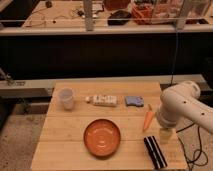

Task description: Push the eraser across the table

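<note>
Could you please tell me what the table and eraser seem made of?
The table looks like pale matte wood, given its slat lines. The eraser seems black plastic or felt with two pale stripes; uncertain. The gripper hangs just by the eraser's far end.

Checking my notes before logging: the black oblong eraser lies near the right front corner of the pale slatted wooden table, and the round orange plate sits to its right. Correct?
No. The camera view shows the round orange plate to the left of the black oblong eraser. The eraser does lie near the wooden table's right front corner, with the gripper at its far end.
</note>
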